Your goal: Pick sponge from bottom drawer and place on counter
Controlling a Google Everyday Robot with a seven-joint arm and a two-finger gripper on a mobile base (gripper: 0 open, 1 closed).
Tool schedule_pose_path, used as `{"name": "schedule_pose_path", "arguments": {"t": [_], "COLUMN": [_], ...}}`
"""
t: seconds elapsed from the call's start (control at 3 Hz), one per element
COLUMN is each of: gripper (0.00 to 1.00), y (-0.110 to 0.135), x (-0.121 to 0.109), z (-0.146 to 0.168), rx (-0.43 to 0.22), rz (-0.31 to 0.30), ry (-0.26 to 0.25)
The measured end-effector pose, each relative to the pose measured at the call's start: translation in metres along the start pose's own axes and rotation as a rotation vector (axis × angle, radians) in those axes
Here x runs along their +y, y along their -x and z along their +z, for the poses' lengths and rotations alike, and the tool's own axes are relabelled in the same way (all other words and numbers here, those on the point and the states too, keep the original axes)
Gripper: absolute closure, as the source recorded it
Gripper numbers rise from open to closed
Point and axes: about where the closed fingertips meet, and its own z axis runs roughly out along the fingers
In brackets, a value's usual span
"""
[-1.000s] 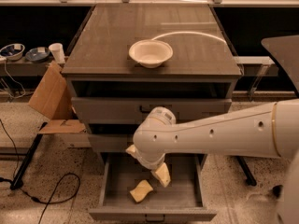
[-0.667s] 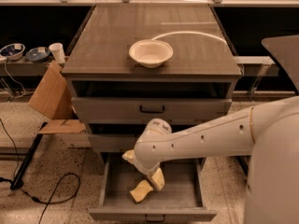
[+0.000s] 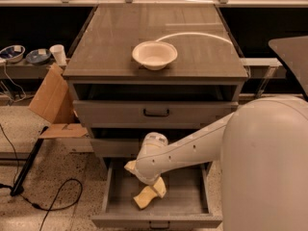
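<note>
In the camera view, your bottom drawer point(image 3: 185, 198) stands pulled open, I judge so that the arm can reach down inside. The sponge point(image 3: 143, 199) lies on its floor, toward the front left. The pincer point(image 3: 156, 189) hangs low in the drawer, right at the sponge. It is fully open and grips nothing. Up on the table point(image 3: 202, 57) sits a white bowl point(image 3: 154, 55), with bare top beside it for the set-down.

Sitting on the counter point(image 3: 202, 57), just behind the middle of its front edge: a white bowl point(image 3: 154, 55). Hanging below that edge, inside the open bottom drawer point(image 3: 185, 197): the gripper point(image 3: 154, 190), right beside the sponge point(image 3: 143, 199).
</note>
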Motion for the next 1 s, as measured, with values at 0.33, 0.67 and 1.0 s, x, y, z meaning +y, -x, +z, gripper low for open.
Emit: {"name": "schedule_pose_path", "arguments": {"t": [0.33,0.67,1.0], "gripper": [0.00,0.00,0.00], "y": [0.002,-0.006,-0.014], "x": [-0.004,-0.013,-0.013], "z": [0.016,0.057,0.121], "rx": [-0.014,-0.020,-0.025], "rz": [-0.018,-0.022,-0.012], "ry": [0.040,0.060,0.072]}}
